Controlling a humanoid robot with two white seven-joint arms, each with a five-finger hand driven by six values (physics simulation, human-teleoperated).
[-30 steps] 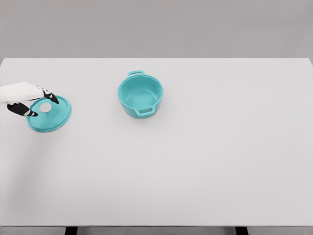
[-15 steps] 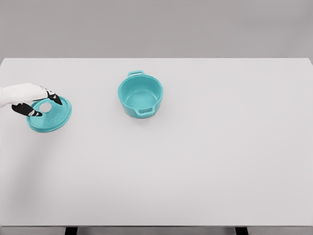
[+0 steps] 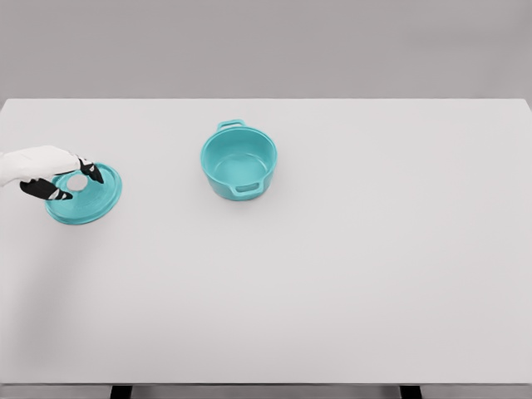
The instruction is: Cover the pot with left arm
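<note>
The white left hand [image 3: 51, 173] has closed its black fingertips [image 3: 90, 172] tighter around the white knob [image 3: 76, 181] of the flat round teal lid [image 3: 87, 199], left of the open teal pot [image 3: 238, 160].

Simulated test scene — bare white table [image 3: 332, 274], blank grey backdrop

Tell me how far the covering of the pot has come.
Done: the left hand has reached the lid. In hand: its fingers bracket the white knob; a firm grip is not clear. Left: lift the lid and set it on the open pot.
</note>
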